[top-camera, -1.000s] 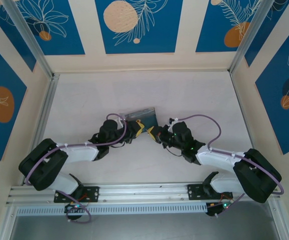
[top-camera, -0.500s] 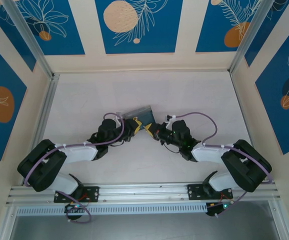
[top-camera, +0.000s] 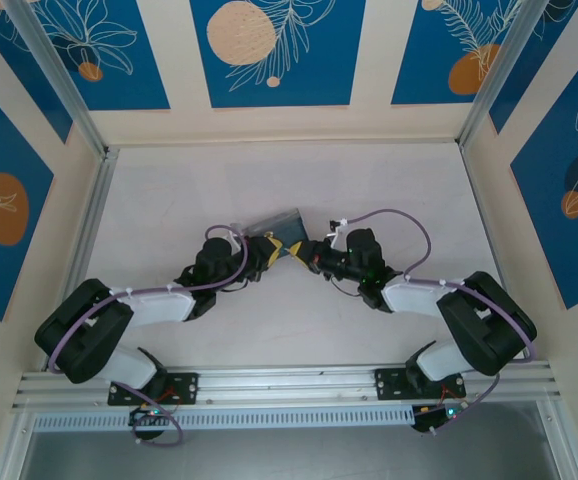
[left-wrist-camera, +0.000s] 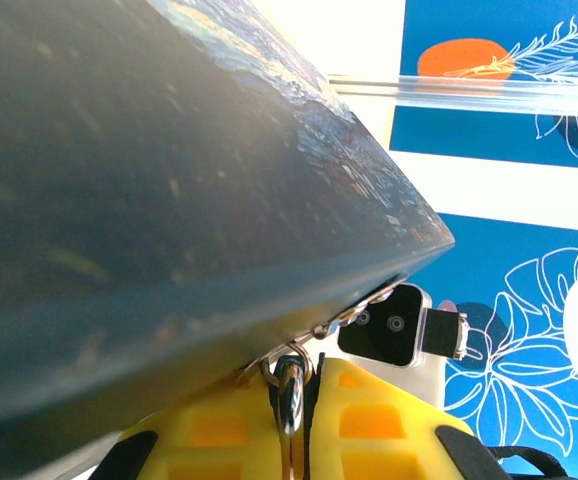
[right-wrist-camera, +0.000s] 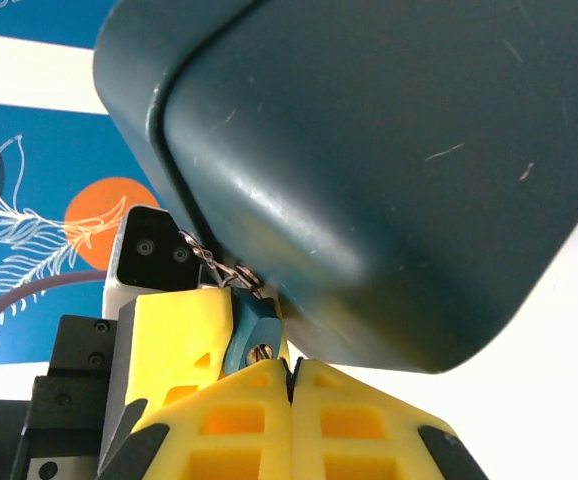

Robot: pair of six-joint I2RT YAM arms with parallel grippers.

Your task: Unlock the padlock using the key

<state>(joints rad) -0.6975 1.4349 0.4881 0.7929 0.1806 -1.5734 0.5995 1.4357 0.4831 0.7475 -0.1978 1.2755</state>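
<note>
In the right wrist view the small blue-grey padlock [right-wrist-camera: 252,325] hangs by a thin chain from the painted tin [right-wrist-camera: 389,150]. It is pinched by a yellow finger [right-wrist-camera: 174,340] of my left gripper. My right gripper [right-wrist-camera: 291,366] is shut right at the padlock's keyhole. A brassy bit of the key [right-wrist-camera: 260,352] shows in the hole, and the rest is hidden between the fingers. In the left wrist view my left gripper [left-wrist-camera: 305,372] is shut on the padlock under the tin [left-wrist-camera: 149,170]. From above, both grippers [top-camera: 267,250] [top-camera: 299,252] meet tip to tip below the tin [top-camera: 283,227].
The tin rests tilted on the pale table [top-camera: 289,180], above both grippers. Metal rails [top-camera: 87,240] and blue-patterned walls [top-camera: 269,50] enclose the table. The right arm's wrist camera [left-wrist-camera: 399,325] sits close behind the padlock.
My right gripper has moved left and away from the bases, up to the padlock. The left gripper and the tin shifted slightly left.
</note>
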